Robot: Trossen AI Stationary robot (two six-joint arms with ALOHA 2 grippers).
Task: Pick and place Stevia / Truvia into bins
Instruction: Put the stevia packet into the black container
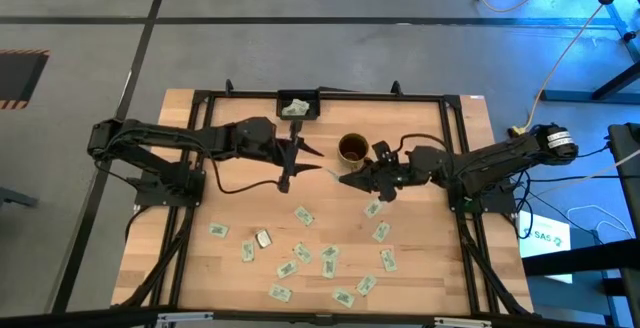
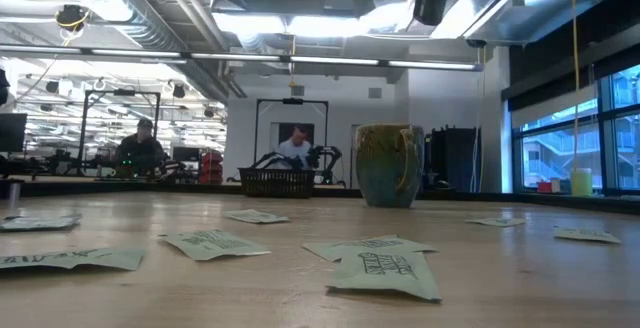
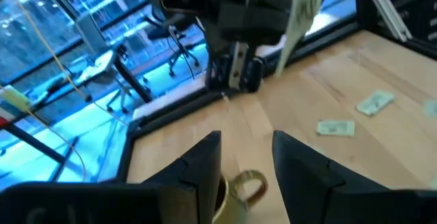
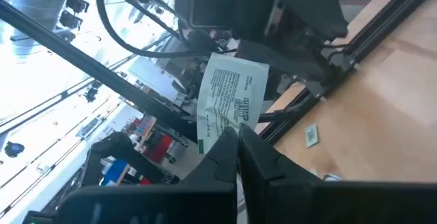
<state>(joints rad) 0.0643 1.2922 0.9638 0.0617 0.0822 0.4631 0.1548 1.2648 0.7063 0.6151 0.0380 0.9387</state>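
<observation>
Right pincer (image 4: 235,138) clamped on one sachet (image 4: 231,100), gripped by its lower edge; most of the paper stands free above the fingertips. Risk: so shallow a hold could let the sachet pivot or slip out in transit. A flat paper packet may also drift on release and miss the mug (image 1: 352,147), whose mouth is small.

Right arm reaches in from the right, stretched high above mid-worktop, its pincer (image 1: 347,179) just near-side of the mug. Left arm extends from the left, its pincer (image 1: 296,160) between the black tray (image 1: 298,97) and the mug, fingers (image 3: 300,159) narrowly parted, holding nothing.

Tray, at the far edge, already has a sachet in it. Many loose sachets (image 1: 330,256) lie scattered over the near half of the worktop (image 1: 420,268).
</observation>
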